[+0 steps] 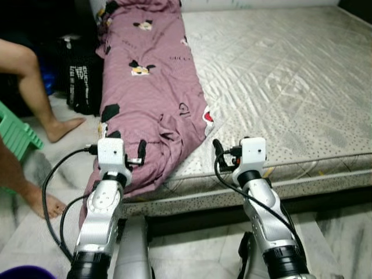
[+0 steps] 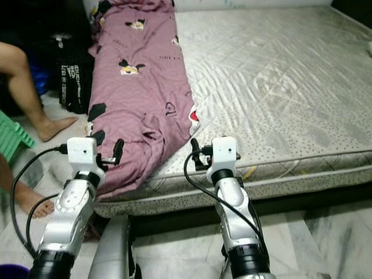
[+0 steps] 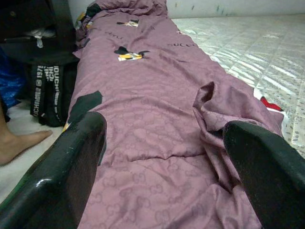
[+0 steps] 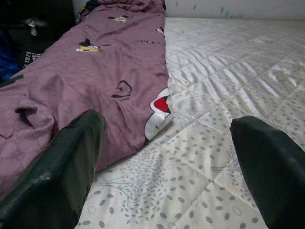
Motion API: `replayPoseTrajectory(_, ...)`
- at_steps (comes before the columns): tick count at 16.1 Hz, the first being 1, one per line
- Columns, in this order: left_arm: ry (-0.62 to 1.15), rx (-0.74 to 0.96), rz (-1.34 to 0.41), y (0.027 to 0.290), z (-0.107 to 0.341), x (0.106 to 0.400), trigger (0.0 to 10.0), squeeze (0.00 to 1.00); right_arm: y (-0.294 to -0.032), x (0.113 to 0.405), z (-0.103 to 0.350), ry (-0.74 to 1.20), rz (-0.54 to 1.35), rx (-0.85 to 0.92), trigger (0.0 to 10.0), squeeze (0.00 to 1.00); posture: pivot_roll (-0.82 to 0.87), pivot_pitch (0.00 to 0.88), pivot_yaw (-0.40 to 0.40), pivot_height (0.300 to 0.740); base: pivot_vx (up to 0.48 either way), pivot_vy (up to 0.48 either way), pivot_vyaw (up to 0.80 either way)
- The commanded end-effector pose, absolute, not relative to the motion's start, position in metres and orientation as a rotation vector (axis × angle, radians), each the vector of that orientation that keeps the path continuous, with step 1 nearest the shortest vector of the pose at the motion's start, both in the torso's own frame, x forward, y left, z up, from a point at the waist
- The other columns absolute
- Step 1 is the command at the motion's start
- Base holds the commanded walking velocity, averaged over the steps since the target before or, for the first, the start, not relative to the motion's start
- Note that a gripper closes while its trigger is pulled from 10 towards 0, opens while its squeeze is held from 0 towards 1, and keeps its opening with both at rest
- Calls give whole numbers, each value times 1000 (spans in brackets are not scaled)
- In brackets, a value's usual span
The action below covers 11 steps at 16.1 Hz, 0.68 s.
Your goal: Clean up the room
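We had the purple sheet (image 1: 152,87) bunched along the left side of the mattress (image 1: 279,87), long axis running straight away from us, near end draped over the front edge. Left gripper (image 3: 162,157) sat spread wide, right over that near end, so likely the grabbing arm. Right gripper (image 4: 167,162) was also spread, over bare mattress just beside the sheet's edge.

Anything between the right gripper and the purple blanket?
No: bare mattress runs from the open right gripper to the purple blanket, per the right wrist view.
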<state>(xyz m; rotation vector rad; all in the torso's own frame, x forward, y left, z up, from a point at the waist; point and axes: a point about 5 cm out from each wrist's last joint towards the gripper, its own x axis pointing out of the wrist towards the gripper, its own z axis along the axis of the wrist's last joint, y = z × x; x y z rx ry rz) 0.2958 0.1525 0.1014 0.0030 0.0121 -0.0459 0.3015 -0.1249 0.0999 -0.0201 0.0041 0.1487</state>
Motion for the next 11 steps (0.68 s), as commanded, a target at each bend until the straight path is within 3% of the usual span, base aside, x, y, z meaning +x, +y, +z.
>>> replayPoseTrajectory(1, 48, -1, -18, 156, 94, 296, 10000, 0, -126, 300, 100, 11, 140, -10, 10000, 0, -7, 45, 20, 529, 0, 0, 0)
replayPoseTrajectory(4, 62, -35, 14, 155, 91, 304, 10000, 0, -139, 293, 104, 1, 127, -29, 10000, 0, -35, 63, 4, 484, 0, 0, 0)
replayPoseTrajectory(11, 81, -68, 31, 148, 92, 332, 10000, 0, -201, 254, 113, 47, 41, -162, 10000, 0, -129, 123, -15, 474, 0, 0, 0)
